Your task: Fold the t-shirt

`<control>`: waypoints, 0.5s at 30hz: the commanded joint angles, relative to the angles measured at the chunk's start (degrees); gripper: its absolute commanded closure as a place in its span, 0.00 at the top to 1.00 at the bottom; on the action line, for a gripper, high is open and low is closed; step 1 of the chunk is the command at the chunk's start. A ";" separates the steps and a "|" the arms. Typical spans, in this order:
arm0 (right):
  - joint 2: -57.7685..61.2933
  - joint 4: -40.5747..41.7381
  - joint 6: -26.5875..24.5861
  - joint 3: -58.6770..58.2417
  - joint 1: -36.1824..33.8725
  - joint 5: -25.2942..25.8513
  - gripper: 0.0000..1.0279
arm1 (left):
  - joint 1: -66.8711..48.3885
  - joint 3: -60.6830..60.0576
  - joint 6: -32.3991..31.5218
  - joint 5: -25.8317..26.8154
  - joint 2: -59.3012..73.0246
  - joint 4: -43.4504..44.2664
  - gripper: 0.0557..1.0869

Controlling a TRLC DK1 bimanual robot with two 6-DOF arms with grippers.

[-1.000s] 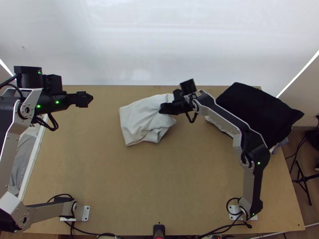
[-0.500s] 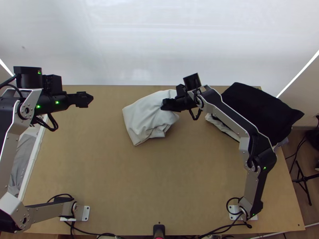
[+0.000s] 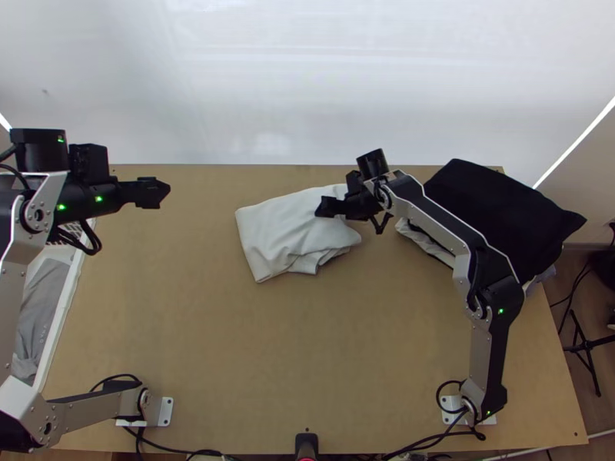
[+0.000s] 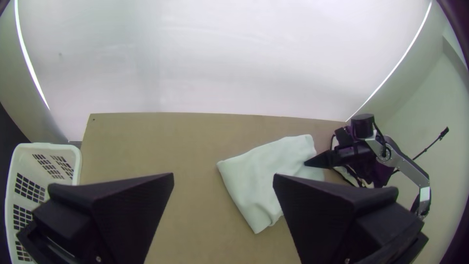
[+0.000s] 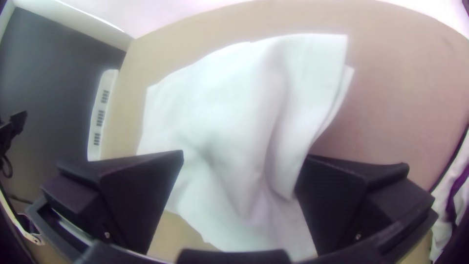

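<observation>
I'm watching the light wooden table (image 3: 231, 346) spreading across the top view; the left arm (image 3: 6, 300) is standing along the left edge of the frame, and the right arm (image 3: 434, 223) is spanning from the lower right to just above centre; a heap of black cloth (image 3: 492, 207) is lying at upper right, and the white basket (image 4: 46, 145) is sitting at the far left of the left wrist view; the white t-shirt (image 3: 280, 230) is resting around upper centre of the top view, lying as a compact, partly folded packet, with layers fanning out unevenly at its right end; the right gripper (image 5: 243, 156) is hanging over that end, its jaws standing wide apart and holding nothing, with cloth showing between them; the left gripper (image 4: 223, 175) is hovering at upper left of the top view, also gaping wide and empty; I'm expecting the shirt to be handling light, soft and floppy, hardly fragile, its layers perhaps sliding over one another; I'd be aiming to pinch every layer together near the ragged right end, since catching just the top one could be pulling the fold askew.
</observation>
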 commanded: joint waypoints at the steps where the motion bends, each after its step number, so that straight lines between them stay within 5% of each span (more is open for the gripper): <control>1: 1.22 -0.06 -4.75 -1.44 -1.15 6.56 0.97 | 0.94 2.51 1.26 -0.06 0.84 -1.43 0.96; 15: 3.06 0.21 -4.75 -6.54 -1.76 7.35 0.96 | 1.64 3.56 1.79 0.02 2.16 -1.87 0.96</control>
